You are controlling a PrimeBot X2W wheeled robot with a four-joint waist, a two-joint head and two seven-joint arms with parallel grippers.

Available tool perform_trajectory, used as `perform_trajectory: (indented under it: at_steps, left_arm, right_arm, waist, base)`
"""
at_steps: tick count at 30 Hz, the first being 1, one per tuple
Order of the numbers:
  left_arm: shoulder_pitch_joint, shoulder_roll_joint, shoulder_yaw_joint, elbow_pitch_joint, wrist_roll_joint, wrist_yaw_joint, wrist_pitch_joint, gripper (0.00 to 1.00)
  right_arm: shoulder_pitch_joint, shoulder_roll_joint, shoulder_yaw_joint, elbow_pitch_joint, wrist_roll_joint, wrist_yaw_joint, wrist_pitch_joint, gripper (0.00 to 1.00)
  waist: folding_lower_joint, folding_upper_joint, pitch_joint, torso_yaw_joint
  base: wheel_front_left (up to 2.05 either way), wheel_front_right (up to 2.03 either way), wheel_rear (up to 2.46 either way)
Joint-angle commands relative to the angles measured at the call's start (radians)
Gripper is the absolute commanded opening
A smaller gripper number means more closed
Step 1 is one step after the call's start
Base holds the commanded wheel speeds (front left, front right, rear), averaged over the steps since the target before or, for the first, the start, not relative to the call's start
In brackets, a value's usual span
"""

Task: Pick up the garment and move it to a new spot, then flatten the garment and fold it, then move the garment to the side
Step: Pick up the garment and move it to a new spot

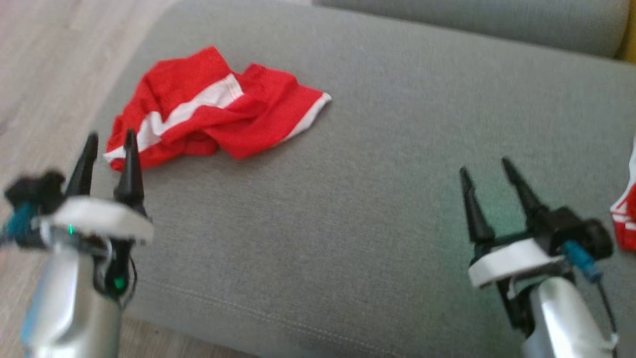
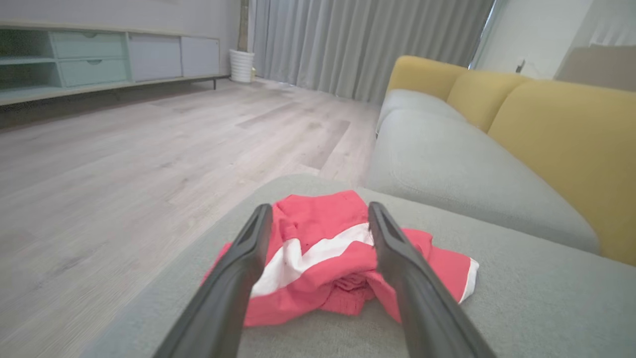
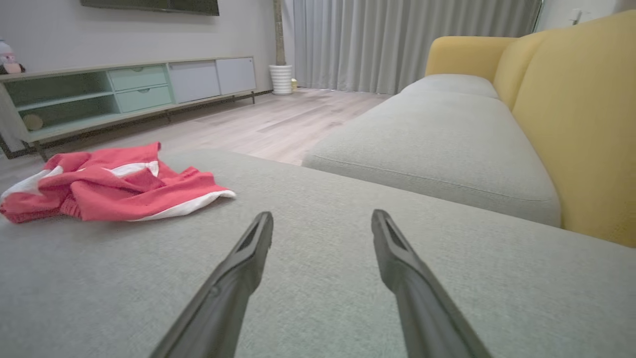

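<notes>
A crumpled red garment (image 1: pixel 213 112) with white stripes lies in a heap near the left end of the grey sofa cushion (image 1: pixel 357 209). My left gripper (image 1: pixel 110 141) hovers open just in front of the heap's near left corner, nothing between its fingers. Along the left wrist view the garment (image 2: pixel 318 248) sits right beyond the spread fingertips. My right gripper (image 1: pixel 488 171) stands open over bare cushion far to the right of it. From the right wrist view the garment (image 3: pixel 109 186) lies off to the left, well apart from the gripper (image 3: pixel 322 221).
A second red and white cloth (image 1: pixel 627 209) pokes in at the right edge. The cushion's left edge drops to a wooden floor (image 1: pixel 44 74). Yellow backrests (image 3: pixel 571 114) line the sofa's far side, and a low cabinet (image 3: pixel 124 94) stands across the room.
</notes>
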Motion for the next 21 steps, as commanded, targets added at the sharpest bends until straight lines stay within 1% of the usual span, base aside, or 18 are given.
perform_trajectory:
  at_steps: [1, 4, 7, 12, 16, 21]
  left_arm:
    - [-0.081, 0.047, 0.005, -0.009, -0.017, -0.006, 0.019, 1.0]
    - [-0.176, 0.111, -0.082, 0.079, -0.058, -0.006, 0.097, 1.0]
    - [-0.259, 0.167, -0.165, 0.158, -0.092, -0.006, 0.152, 1.0]
    - [-0.376, 0.237, -0.282, 0.271, -0.15, -0.006, 0.194, 1.0]
    - [-0.463, 0.281, -0.349, 0.368, -0.18, -0.006, 0.217, 1.0]
    - [-0.558, 0.3, -0.402, 0.491, -0.195, -0.006, 0.245, 1.0]
  right_arm:
    - [-0.043, -0.002, 0.011, -0.049, -0.013, 0.003, 0.007, 1.0]
    - [-0.059, -0.002, -0.018, -0.095, -0.036, 0.003, 0.03, 1.0]
    - [-0.071, -0.002, -0.03, -0.139, -0.06, 0.003, 0.054, 1.0]
    - [-0.084, -0.002, -0.03, -0.192, -0.079, 0.003, 0.083, 1.0]
    - [-0.094, -0.002, -0.023, -0.219, -0.074, 0.003, 0.091, 1.0]
    - [-0.099, -0.002, -0.017, -0.231, -0.073, 0.003, 0.093, 1.0]
  waist:
    - [0.0, 0.0, 0.056, -0.034]
    - [0.0, 0.0, 0.1, -0.056]
    - [0.0, 0.0, 0.14, -0.079]
    - [0.0, 0.0, 0.191, -0.12]
    - [0.0, 0.0, 0.225, -0.156]
    - [0.0, 0.0, 0.256, -0.192]
  base:
    - [0.0, 0.0, 0.0]
    - [0.0, 0.0, 0.0]
    - [0.0, 0.0, 0.0]
    - [0.0, 0.0, 0.0]
    - [0.0, 0.0, 0.0]
    - [0.0, 0.0, 0.0]
